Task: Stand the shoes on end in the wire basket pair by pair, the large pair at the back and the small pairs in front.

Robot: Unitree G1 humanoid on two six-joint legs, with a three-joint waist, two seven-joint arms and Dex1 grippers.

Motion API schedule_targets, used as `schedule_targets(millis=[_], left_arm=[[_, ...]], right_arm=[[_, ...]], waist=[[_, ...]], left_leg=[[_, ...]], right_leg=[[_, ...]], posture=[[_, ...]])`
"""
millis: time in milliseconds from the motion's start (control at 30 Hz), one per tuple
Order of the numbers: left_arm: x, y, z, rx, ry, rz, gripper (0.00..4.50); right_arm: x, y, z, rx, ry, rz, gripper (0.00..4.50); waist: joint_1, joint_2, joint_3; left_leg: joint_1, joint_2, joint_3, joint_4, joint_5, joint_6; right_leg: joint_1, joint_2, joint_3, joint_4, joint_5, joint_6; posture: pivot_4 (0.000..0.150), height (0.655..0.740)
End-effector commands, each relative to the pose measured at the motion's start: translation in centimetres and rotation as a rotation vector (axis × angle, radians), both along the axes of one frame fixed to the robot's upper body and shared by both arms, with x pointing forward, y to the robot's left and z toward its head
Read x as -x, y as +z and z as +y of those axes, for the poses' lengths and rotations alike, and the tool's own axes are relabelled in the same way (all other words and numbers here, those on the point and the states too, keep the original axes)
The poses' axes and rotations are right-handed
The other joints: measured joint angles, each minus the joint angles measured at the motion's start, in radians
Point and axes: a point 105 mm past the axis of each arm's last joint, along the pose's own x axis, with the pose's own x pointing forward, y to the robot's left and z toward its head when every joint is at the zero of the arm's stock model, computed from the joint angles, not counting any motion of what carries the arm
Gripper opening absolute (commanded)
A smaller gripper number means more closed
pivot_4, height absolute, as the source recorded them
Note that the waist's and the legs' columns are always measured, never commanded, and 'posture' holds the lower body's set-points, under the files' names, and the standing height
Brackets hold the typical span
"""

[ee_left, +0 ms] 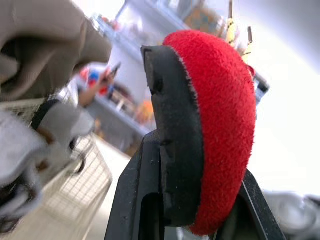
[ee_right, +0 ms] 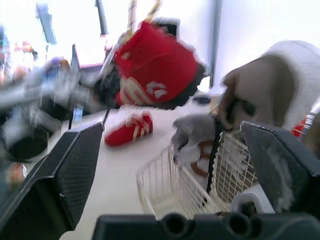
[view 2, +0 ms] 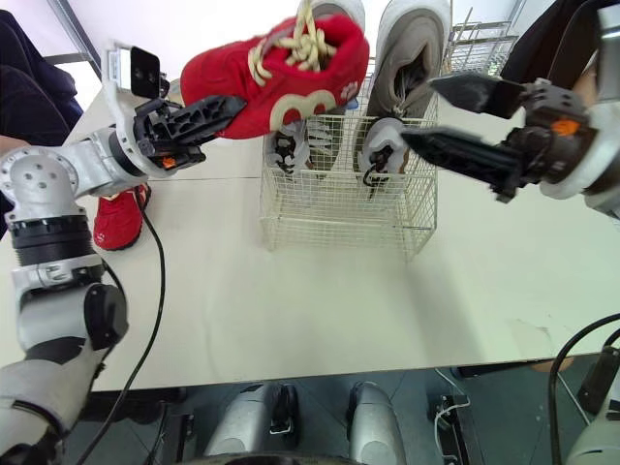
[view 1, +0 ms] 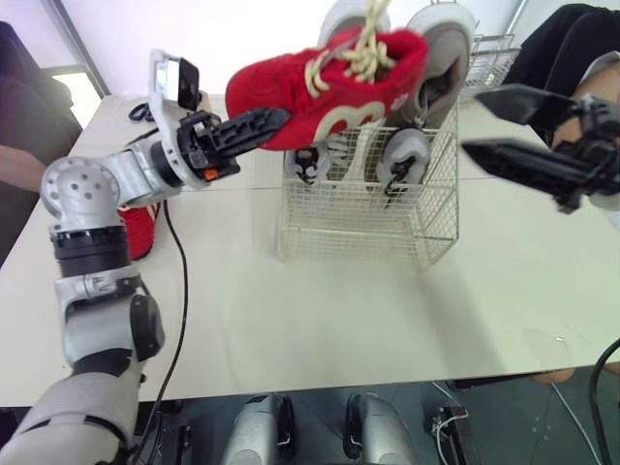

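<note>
Loose shoe (view 2: pixel 121 221) on the table (view 1: pixel 339 310) far left, my left gripper (view 1: pixel 276 121) clamped on the red shoe (view 1: pixel 329 92), held aloft over the left of the basket (view 1: pixel 363 228), grey shoes (view 2: pixel 412 53) upright inside, my right gripper (view 1: pixel 504 126) spread wide, empty, right of the basket.

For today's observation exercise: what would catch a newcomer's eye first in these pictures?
A red shoe, gripped by the left hand, hangs by the wire basket, where grey shoes stand on end. The right hand is open beside it; a second red shoe lies on the table at left.
</note>
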Motion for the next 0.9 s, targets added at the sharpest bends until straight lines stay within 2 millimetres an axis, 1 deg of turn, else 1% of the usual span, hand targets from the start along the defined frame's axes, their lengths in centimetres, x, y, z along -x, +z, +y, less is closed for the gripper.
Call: schedule_targets(millis=[33, 167, 267, 367, 500, 667, 833, 900], left_arm=[[0.9, 2.1, -0.3, 0.114, 0.017, -0.069, 0.37], [0.7, 2.5, -2.0, 0.2, 0.025, -0.059, 0.37], [0.8, 2.6, -3.0, 0.232, 0.027, -0.053, 0.37], [0.9, 2.4, -3.9, 0.234, 0.031, -0.052, 0.37], [0.9, 2.0, -4.4, 0.228, 0.038, -0.052, 0.37], [0.9, 1.6, -4.6, 0.216, 0.055, -0.055, 0.37], [0.8, 0.7, -5.1, 0.198, 0.074, -0.045, 0.37], [0.8, 0.6, -5.1, 0.199, 0.079, -0.043, 0.37]], right_arm=[[0.4, 0.1, 1.1, -0.193, 0.026, 0.022, 4.46], [-1.1, -1.9, 4.3, -0.284, 0.039, 0.097, 4.46], [-2.0, -1.9, 6.5, -0.384, 0.066, 0.102, 4.46], [-2.2, -0.8, 8.1, -0.454, 0.11, 0.068, 4.46], [-2.4, 0.4, 9.0, -0.481, 0.134, 0.021, 4.46], [-2.9, 1.6, 9.5, -0.519, 0.134, -0.023, 4.46], [-3.1, 2.1, 10.3, -0.545, 0.148, -0.045, 4.46], [-3.1, 2.3, 10.5, -0.558, 0.157, -0.048, 3.95]], waist=[[-0.001, 0.0, 0.0], [-0.002, 0.0, 0.0], [-0.003, 0.0, 0.0], [-0.001, 0.0, 0.0], [0.0, 0.0, 0.0], [-0.005, 0.0, 0.0], [-0.008, 0.001, 0.0], [-0.007, 0.001, 0.0]], left_leg=[[0.0, 0.0, 0.0, 0.0, 0.0, 0.0], [0.001, 0.0, 0.001, 0.0, 0.0, 0.0], [0.001, 0.0, 0.001, 0.0, 0.0, 0.0], [0.001, 0.0, 0.001, 0.0, 0.0, 0.0], [0.001, -0.001, 0.001, 0.0, 0.0, 0.0], [0.0, -0.001, 0.001, 0.0, 0.0, 0.0], [0.001, 0.0, 0.001, -0.001, 0.0, 0.0], [0.001, 0.0, 0.001, -0.001, 0.0, 0.0]], right_leg=[[0.0, 0.0, 0.0, 0.0, 0.0, 0.0], [0.0, 0.001, 0.001, 0.001, 0.0, 0.0], [0.0, 0.002, 0.001, 0.001, 0.0, 0.0], [0.0, 0.002, 0.001, 0.001, 0.0, 0.0], [0.0, 0.002, 0.001, 0.0, 0.0, 0.0], [0.0, 0.003, 0.001, 0.0, 0.0, 0.0], [0.0, 0.003, 0.0, 0.0, 0.0, 0.0], [0.0, 0.003, 0.0, 0.0, 0.0, 0.0]], posture=[[0.15, 0.74], [0.15, 0.74], [0.15, 0.74], [0.15, 0.74], [0.15, 0.74], [0.15, 0.74], [0.15, 0.74], [0.15, 0.74]])
